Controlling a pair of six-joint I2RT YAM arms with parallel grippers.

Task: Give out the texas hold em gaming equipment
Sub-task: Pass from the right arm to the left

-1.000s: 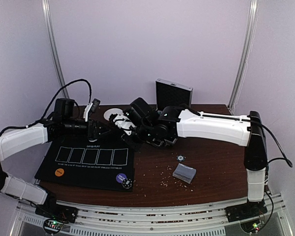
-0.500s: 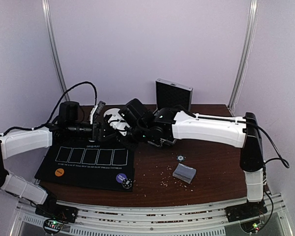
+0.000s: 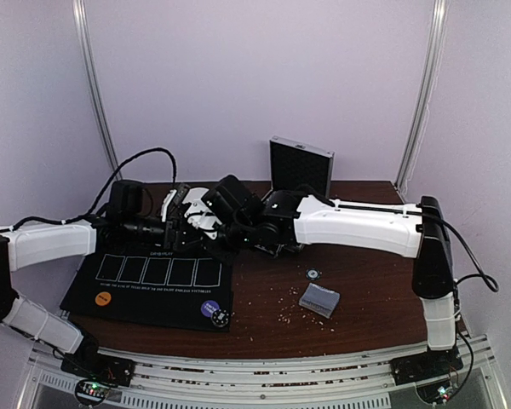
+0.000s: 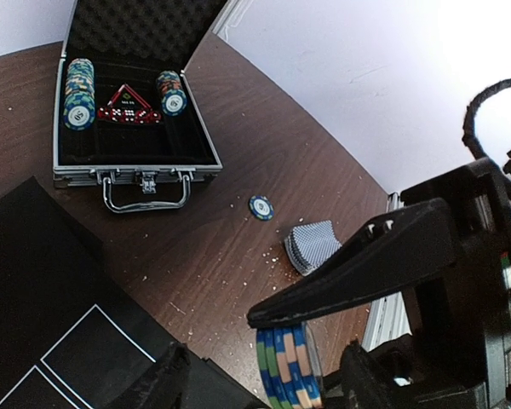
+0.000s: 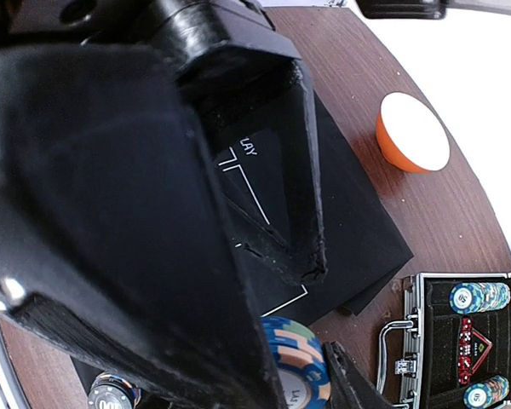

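Crowding together over the far edge of a flat black mat printed with five white rectangles (image 3: pixel 153 281), the two arms are meeting at the back left of the brown wooden table (image 3: pixel 375 294). The right gripper (image 5: pixel 291 336) is clamping a stack of blue, green and orange striped poker chips (image 4: pixel 289 368). The left gripper (image 4: pixel 268 388) is straddling the same stack with its jaws apart, a gap showing on one side.

Bare wood speckled with pale crumbs is showing across the table's right half. There a grey-blue-backed deck of playing cards (image 3: pixel 319 299) is lying well apart from the arms, with a single dark-and-white striped chip (image 3: pixel 312 273) just beyond it. Along the mat's near edge, close to the table's front, a small orange disc (image 3: pixel 103 299) is sitting at the left, and a purple disc (image 3: pixel 209 308) is touching a black disc (image 3: pixel 221 318) at the right.

At the back, an aluminium-edged black case (image 4: pixel 128 173) is standing open. It is holding two rolls of chips (image 4: pixel 79 94) flanking a red triangular pack of dice (image 4: pixel 129 109).
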